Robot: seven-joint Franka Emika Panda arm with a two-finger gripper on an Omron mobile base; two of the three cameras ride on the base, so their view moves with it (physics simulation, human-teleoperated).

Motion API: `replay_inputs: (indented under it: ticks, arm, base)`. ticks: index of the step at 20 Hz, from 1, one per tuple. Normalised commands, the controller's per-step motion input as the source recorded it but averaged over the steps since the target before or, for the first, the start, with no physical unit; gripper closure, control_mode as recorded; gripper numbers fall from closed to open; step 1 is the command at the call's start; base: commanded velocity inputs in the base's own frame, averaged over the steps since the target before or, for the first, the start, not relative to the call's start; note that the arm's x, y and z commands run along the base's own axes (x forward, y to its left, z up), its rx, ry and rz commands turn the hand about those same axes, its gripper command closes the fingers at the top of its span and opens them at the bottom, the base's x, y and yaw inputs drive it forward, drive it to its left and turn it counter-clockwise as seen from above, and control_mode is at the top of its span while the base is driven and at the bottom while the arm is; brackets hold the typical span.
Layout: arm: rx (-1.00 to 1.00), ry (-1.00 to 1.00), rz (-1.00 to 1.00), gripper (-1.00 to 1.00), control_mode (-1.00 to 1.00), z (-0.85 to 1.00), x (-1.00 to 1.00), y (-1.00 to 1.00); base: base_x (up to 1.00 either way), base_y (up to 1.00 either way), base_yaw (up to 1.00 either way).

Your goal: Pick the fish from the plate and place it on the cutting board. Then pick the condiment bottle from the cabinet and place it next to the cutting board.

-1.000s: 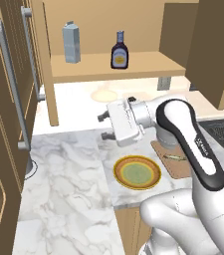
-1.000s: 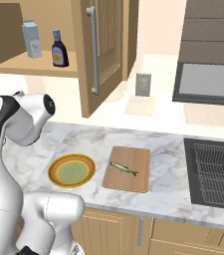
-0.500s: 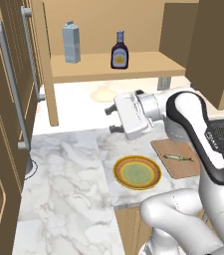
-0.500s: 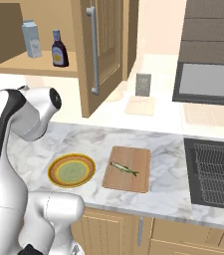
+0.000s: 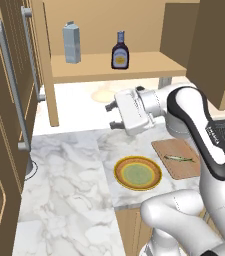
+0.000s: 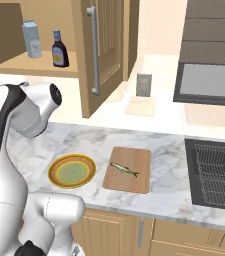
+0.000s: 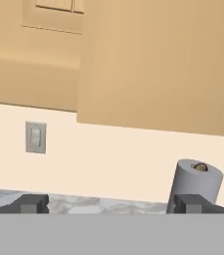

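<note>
The fish [image 5: 179, 159] [image 6: 124, 169] lies on the cutting board [image 5: 165, 150] [image 6: 134, 181], to the right of the plate [image 5: 118, 170] [image 6: 54, 170], which holds nothing. The condiment bottle [image 5: 119, 51] [image 6: 59, 49] stands upright on the shelf of the open cabinet [image 5: 89, 67] [image 6: 24, 65]. My gripper [image 5: 112, 116] [image 7: 111, 204] hangs open with nothing in it, above the counter and below the shelf's front edge, just under the bottle. In the hand view it faces the back wall under the cabinet.
A tall grey-blue carton [image 5: 71, 43] [image 6: 32, 39] stands left of the bottle on the shelf. A dark cupboard with long grey handles [image 5: 9, 85] rises at the left. A paper towel roll [image 7: 195, 182] and a wall outlet [image 7: 36, 137] are ahead. The sink [image 6: 216, 172] lies right.
The arm's elbow has swung to the right and the hand has risen a little toward the shelf. The jaws stayed open; fish, plate and bottle have not moved.
</note>
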Motion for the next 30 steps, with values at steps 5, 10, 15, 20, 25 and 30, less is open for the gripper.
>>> replay_inputs:
  ticks: [5,10,15,20,25,30]
  arm:
    - [0.00,0.00,0.00,-1.00,-1.00,0.03,0.15,0.00]
    - [0.00,0.00,0.00,-1.00,-1.00,0.03,0.24,-0.01]
    - [0.00,0.00,0.00,-1.00,-1.00,0.12,0.31,-0.02]
    - [0.00,0.00,0.00,-1.00,-1.00,0.17,0.29,-0.02]
    - [0.00,0.00,0.00,-1.00,-1.00,0.20,0.22,-0.01]
    - [0.00,0.00,-0.01,-1.00,-1.00,0.16,0.19,-0.04]
  base:
    - [0.00,0.00,0.00]
    - [0.00,0.00,0.00]
    - [0.00,0.00,0.00]
    - [0.00,0.00,0.00]
    - [0.00,0.00,0.00]
    - [0.00,0.00,0.00]
